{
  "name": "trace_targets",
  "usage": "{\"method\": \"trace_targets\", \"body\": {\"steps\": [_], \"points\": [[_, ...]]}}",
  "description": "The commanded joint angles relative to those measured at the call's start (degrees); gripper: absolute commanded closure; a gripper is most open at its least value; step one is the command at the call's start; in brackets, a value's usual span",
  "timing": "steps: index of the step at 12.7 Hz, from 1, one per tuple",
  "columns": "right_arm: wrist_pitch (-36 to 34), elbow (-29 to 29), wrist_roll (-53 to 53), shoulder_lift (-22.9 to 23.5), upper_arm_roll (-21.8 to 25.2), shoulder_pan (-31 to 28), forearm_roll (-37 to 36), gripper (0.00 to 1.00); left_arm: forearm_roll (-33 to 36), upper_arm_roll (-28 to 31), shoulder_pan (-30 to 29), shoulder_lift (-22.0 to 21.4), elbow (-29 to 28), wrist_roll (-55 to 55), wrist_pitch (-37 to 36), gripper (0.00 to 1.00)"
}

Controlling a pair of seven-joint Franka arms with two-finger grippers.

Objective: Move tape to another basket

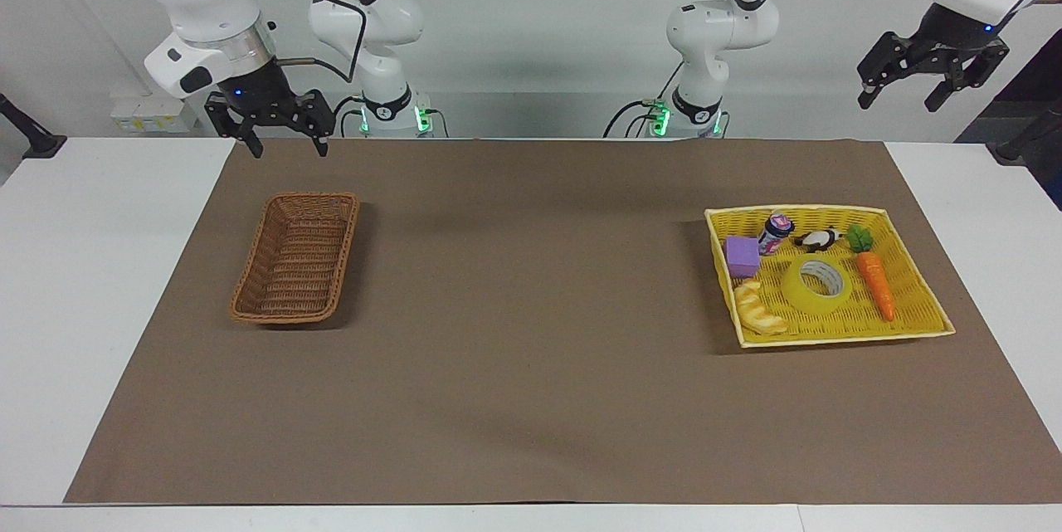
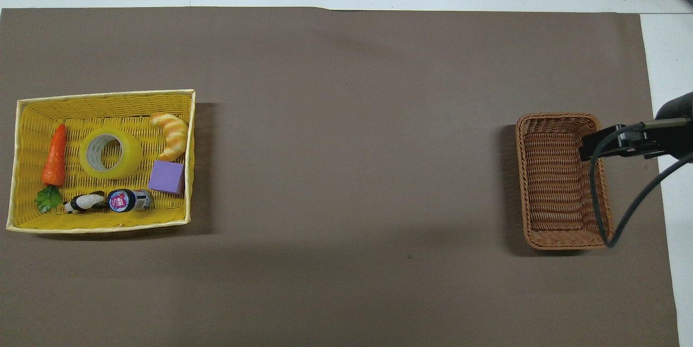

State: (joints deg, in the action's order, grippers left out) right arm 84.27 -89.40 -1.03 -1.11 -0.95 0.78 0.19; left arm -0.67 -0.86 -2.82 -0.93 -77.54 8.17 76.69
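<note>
The right gripper (image 1: 282, 138) hangs with its jaws spread wide and nothing between them, raised above the mat's edge at the right arm's end of the table, at about twelve o'clock from the wicker basket (image 1: 296, 256) in the facing view. The left gripper (image 1: 933, 84) is likewise spread wide and holds nothing, high in the air off the left arm's end of the table, at roughly one o'clock from the yellow tray (image 1: 913, 287) in that view. Both arms wait clear of everything. The tape (image 1: 817, 285) lies flat on its side, core hole up, near the middle of the yellow tray, well apart from the wicker basket, which sits at the right arm's end of the brown mat (image 1: 531, 333). In the overhead view, the carrot (image 2: 54, 155) lies at nine o'clock from the tape, the croissant (image 2: 172, 135) at about two o'clock, the purple cube (image 2: 167, 177) at four o'clock, the small bottle (image 2: 129, 200) at about five o'clock on its side, and the panda figure (image 2: 84, 203) at seven o'clock. The wicker basket holds nothing; a cable (image 2: 601, 201) crosses over it in the overhead view.
</note>
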Motion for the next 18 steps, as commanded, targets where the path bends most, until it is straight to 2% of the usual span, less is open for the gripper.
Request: {"method": "trace_targets", "body": {"steps": [1, 2, 15, 18], "points": [[-5.22, 4.63, 0.59, 0.4, -0.02, -0.77, -0.54, 0.0, 0.4, -0.19, -0.17, -1.27, -1.21, -0.35, 0.3, 0.0], [-7.35, 6.06, 0.59, 1.1, 0.07, -0.87, -0.71, 0.0, 0.32, -0.28, -0.17, -1.18, -1.12, -0.35, 0.38, 0.0], [-6.93, 5.72, 0.76, 0.58, 0.07, -0.43, 0.16, 0.0, 0.32, -0.37, 0.44, -1.62, -1.64, -0.79, -0.75, 0.0], [-6.93, 5.72, 0.76, 0.58, 0.07, -0.43, 0.16, 0.0, 0.32, -0.54, 0.01, -1.62, -1.82, -0.09, 0.82, 0.0]]}}
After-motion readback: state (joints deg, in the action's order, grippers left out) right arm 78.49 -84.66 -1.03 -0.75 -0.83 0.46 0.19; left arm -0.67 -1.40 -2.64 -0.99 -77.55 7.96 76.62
